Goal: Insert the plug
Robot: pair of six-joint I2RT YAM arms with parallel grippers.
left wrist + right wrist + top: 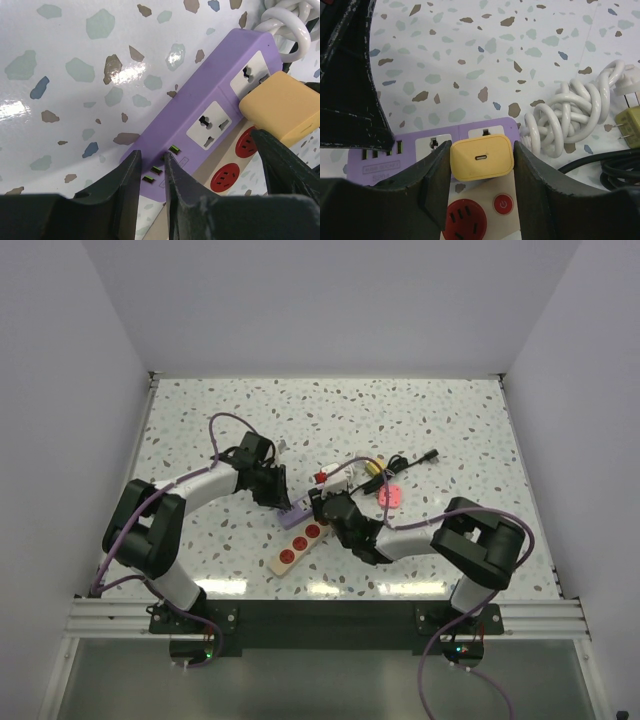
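A purple power strip (pixel 297 513) lies on the speckled table, close against a beige strip with red sockets (pixel 298 546). My right gripper (pixel 481 150) is shut on a yellow plug block (pixel 481 159) and holds it over the right-hand socket of the purple strip (pixel 470 123). I cannot tell whether its prongs are in. In the left wrist view the plug (pixel 280 107) sits tilted over that socket. My left gripper (pixel 151 156) is shut with a thin gap, right above the USB end of the purple strip (pixel 200 95).
A coiled white cord (pixel 570 115) lies at the purple strip's right end. An olive plug (pixel 629 127) and a black cable (pixel 600 170) lie beyond it. A pink-red object (pixel 390 496) and a black plug lead (pixel 415 458) lie right of the strips.
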